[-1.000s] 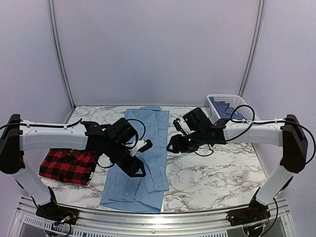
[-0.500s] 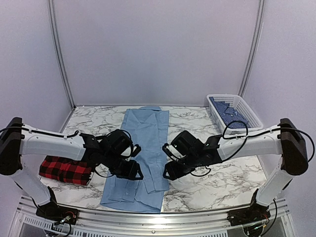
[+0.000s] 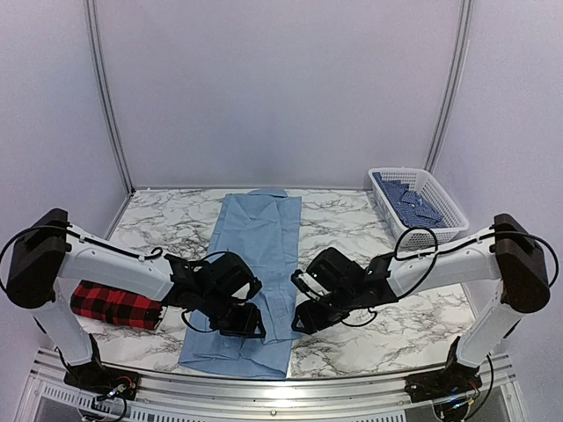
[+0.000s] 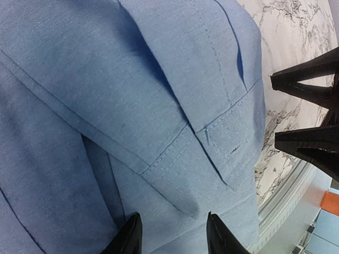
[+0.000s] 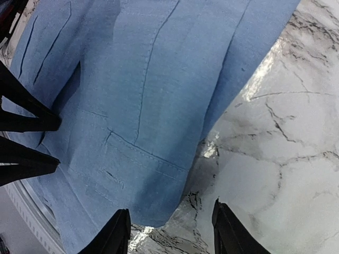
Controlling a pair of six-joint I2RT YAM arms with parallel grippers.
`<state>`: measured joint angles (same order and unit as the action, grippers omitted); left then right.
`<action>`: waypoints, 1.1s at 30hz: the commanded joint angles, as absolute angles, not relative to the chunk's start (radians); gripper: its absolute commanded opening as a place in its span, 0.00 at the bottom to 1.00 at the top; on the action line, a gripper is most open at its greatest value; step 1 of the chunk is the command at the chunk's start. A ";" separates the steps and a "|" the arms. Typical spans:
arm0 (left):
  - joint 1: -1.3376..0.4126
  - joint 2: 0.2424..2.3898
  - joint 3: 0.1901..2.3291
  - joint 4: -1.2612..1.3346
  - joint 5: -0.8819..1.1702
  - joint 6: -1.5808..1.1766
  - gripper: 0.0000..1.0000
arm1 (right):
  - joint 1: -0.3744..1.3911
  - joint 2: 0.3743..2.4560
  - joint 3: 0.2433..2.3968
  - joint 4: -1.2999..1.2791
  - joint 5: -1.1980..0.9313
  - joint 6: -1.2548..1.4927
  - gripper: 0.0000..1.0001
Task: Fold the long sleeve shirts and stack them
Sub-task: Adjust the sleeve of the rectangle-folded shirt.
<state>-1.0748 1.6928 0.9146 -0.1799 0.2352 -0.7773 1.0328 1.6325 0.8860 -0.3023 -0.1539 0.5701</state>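
Top view: light blue shirt point(image 3: 259, 237) lies flat down the middle of the marble worktop point(image 3: 176, 211), collar at 12 o'clock, hem at 6, sleeves laid inward along the body. The plaid shirt point(image 3: 110, 303) sits folded at 8 o'clock, well apart from it, and a white basket point(image 3: 400, 171) holding blue cloth stands at 2 o'clock. The left end effector point(image 3: 249, 323) and right end effector point(image 3: 303, 318) are both low over the hem end, facing each other across the folded sleeves.

Left wrist view: the left end effector point(image 4: 172, 241) has its fingers apart with nothing between them. Blue cloth fills the frame, with a stitched cuff point(image 4: 222, 153) toward 4 o'clock. The other arm's black fingers show at 3 o'clock, also spread.

Right wrist view: the right end effector point(image 5: 169, 238) is likewise parted and empty, one tip over the shirt's edge and the other over bare marble, with the cuff toward 7 o'clock.

Judgement: the cloth looks thin, light and limp, so it should sag from any single pinch, and the stacked layers may slide on each other and on the smooth stone. The best hold is likely the hem end at 6 o'clock, one pinch on each side through sleeve and body together, taken on stitched seams or the cuff where the fabric is thicker.
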 commanded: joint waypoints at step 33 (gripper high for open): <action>-1.146 1.775 1.072 -0.288 0.114 -0.764 0.00 | 1.046 1.633 0.882 -0.220 -0.225 0.607 0.27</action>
